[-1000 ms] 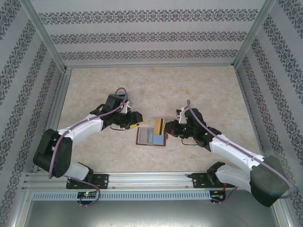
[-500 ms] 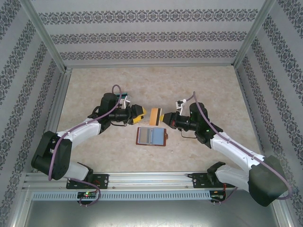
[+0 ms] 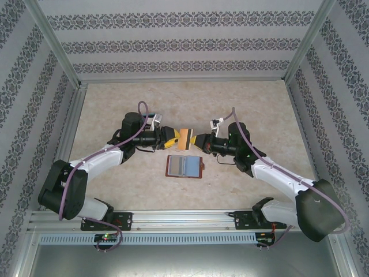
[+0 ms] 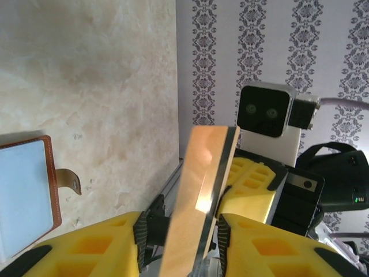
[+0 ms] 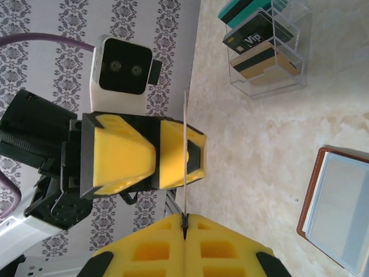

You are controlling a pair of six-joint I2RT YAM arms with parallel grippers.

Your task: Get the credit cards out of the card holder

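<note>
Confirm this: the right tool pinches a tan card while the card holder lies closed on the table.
One error: the card holder lies open, as the top external view shows. The right tool does pinch the tan card.

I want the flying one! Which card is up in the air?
The tan card, pinched by the right pincer, its far end inside the left pincer. The teal card, black card and gold card stand in a clear rack.
</note>
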